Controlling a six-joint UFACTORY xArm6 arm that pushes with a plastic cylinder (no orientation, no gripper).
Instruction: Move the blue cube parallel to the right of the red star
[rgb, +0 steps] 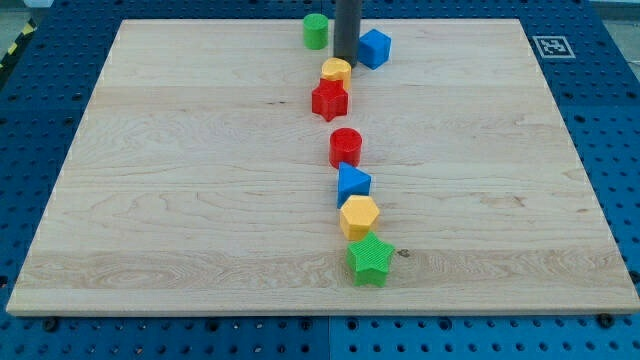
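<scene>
Near the board's (150, 200) top edge, my tip (346, 58), a bare rod gripping nothing, seems to touch the blue cube's (374, 48) left side; the red star (329, 100) lies just below-left, open wood rightward.

Bright even overhead light, faint soft shadows under blocks, sharp focus, no glare

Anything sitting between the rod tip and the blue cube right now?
Nothing. In the camera view my tip sits right at the blue cube's left side, no block between; the yellow block lies just below the tip.
</scene>
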